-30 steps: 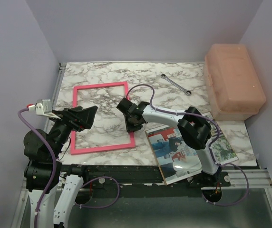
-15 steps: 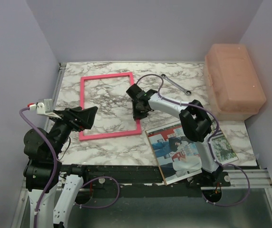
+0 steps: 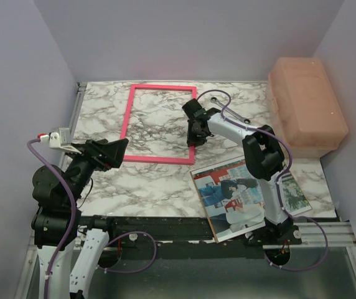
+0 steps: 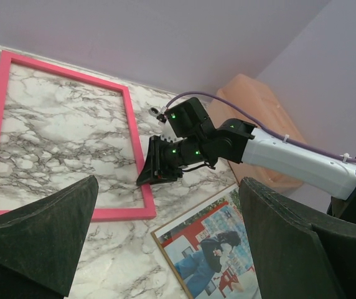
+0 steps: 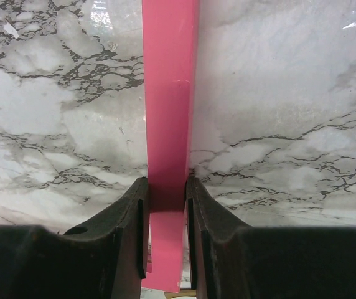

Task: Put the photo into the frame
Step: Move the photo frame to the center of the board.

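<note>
Some of the photo is hidden by the arm; right gripper pinches the frame, left gripper spread.

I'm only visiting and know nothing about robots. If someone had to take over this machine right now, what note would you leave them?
Left hand: open, empty, held above the near left of the table.
Right hand: shut on one long bar of the frame, the right-hand one in the top view. The frame lies pink face up at the far middle of the table.
The photo: picture side up at the near right, apart from the frame.
Done: frame gripped.
Left: the photo is not yet in the frame.
</note>
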Controlling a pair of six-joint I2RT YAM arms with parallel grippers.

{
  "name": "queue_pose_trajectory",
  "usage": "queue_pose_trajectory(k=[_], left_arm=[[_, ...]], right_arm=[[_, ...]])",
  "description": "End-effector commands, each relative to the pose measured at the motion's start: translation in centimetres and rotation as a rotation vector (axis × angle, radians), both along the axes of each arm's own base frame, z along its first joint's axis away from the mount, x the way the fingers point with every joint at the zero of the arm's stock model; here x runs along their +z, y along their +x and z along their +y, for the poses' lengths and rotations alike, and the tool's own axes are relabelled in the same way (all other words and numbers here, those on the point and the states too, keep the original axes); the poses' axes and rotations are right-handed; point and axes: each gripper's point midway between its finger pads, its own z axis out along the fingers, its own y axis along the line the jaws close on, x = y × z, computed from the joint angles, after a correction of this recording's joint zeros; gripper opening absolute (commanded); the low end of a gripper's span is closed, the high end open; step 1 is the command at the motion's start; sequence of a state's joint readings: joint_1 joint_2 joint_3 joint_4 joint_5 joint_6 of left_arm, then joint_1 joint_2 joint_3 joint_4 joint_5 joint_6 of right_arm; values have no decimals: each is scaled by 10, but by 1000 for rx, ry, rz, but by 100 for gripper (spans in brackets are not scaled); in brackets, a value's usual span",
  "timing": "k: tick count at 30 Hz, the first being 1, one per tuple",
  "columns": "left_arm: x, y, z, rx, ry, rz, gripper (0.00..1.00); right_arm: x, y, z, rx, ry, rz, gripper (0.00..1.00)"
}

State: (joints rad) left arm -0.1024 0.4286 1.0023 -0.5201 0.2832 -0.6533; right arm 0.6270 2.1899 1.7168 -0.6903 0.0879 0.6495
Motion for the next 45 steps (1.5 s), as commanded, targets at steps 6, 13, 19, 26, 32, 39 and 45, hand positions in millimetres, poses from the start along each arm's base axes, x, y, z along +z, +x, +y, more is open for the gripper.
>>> queue_pose_trajectory(k=[6,13,19,26,32,39,45], left_arm=[[-9,3,-4,-27,33,40,99],[-32,20,-20,-110,2,137,99],[-60,34,-39,-214,-51,254,99],[-91,49,-61,-326,-171,378,98],[-121,60,-73,-357,-201,490,98],[-149,69,-105,-414,-200,613,99],[-173,69,-159,-526,-143,755,98]], right_arm=[[18,9,16,56,63,-33,37],[63,7,10,58,100,-123,71],[90,-11,0,49,152,-166,90],[83,-47,-31,37,142,-129,92],[71,-86,-60,22,161,-72,92],[48,-121,-95,-52,168,-7,92],[38,-142,-114,-103,193,35,91]])
